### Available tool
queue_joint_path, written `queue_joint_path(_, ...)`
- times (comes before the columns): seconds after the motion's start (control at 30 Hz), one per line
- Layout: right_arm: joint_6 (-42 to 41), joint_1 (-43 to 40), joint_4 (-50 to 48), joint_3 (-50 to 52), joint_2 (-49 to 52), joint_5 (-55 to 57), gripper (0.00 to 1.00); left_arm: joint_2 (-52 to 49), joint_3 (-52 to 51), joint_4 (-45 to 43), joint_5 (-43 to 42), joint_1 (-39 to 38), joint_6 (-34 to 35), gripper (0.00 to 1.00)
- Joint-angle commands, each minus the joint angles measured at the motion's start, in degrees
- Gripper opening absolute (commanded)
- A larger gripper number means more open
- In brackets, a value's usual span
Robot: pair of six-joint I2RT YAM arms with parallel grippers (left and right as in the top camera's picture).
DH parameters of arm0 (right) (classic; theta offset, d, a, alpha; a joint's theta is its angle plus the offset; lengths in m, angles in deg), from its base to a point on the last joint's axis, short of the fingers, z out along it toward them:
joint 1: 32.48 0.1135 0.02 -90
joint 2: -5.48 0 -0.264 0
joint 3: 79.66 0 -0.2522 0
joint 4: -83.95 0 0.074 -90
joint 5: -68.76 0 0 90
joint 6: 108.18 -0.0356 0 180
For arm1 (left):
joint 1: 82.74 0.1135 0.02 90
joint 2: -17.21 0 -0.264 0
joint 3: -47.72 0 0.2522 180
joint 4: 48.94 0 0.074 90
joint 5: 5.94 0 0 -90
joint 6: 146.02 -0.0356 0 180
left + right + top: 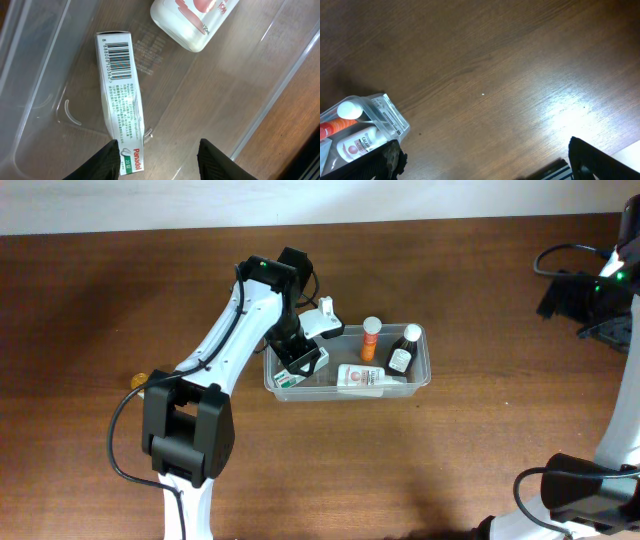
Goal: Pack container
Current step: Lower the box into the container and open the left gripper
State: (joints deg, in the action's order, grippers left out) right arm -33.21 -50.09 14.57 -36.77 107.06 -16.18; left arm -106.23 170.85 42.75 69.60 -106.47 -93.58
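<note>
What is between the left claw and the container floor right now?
Only the box. It lies flat on the container floor just below the open left claw, touching neither finger. The floor under the rest of the claw is bare.

We see a dark brown wooden table [100,310] with the grain running left to right and a bright sheen of light on its near right part. The clear container [424,376] rests flat on it, a little right of the middle. At the left lies a small yellowish thing [137,380] (too small for us to name). A black cable [560,252] loops at the far right.
</note>
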Motion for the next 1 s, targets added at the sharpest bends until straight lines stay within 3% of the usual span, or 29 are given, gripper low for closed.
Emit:
queue_joint_path(0.0,-0.5,0.0,-0.2,0.0,-0.1,0.1,0.98,-0.6,-0.3,-0.2,-1.8,-0.2,-1.3,0.51)
queue_joint_path(0.1,-0.5,0.0,-0.2,0.0,-0.1,0.1,0.98,-0.6,-0.3,-0.1,-1.9,-0.2,-1.3,0.51)
queue_joint_path(0.17,-0.5,0.0,-0.2,0.0,-0.1,0.1,0.98,-0.6,0.3,0.1,-1.6,-0.2,-1.3,0.59)
queue_joint_path(0.23,-0.5,0.0,-0.2,0.0,-0.1,0.1,0.98,-0.6,2.1,0.9,-1.6,-0.1,0.3,0.60)
queue_joint_path(0.43,-0.5,0.0,-0.2,0.0,-0.1,0.1,0.98,-0.6,16.0,8.5,-1.5,0.1,2.4,0.63)
queue_joint_path(0.47,-0.5,0.0,-0.2,0.0,-0.1,0.1,0.98,-0.6,18.8,9.7,-0.6,0.3,4.0,0.70)
queue_joint_path(0.5,-0.5,0.0,-0.2,0.0,-0.1,0.1,0.98,-0.6,20.9,10.1,0.7,0.6,6.0,0.79)
queue_joint_path(0.53,-0.5,0.0,-0.2,0.0,-0.1,0.1,0.99,-0.6,24.5,10.8,3.6,1.2,10.6,0.95)
queue_joint_path(0.57,-0.5,0.0,-0.2,0.0,-0.1,0.1,0.98,-0.6,26.3,11.1,5.4,1.7,13.1,0.99)
queue_joint_path(0.8,-0.5,0.0,-0.2,0.0,-0.1,0.1,0.98,-0.6,30.3,13.7,22.8,9.5,35.4,0.99)
queue_joint_path(0.97,-0.5,0.0,-0.2,0.0,-0.1,0.1,0.98,-0.6,30.3,16.7,27.4,18.8,45.2,0.99)
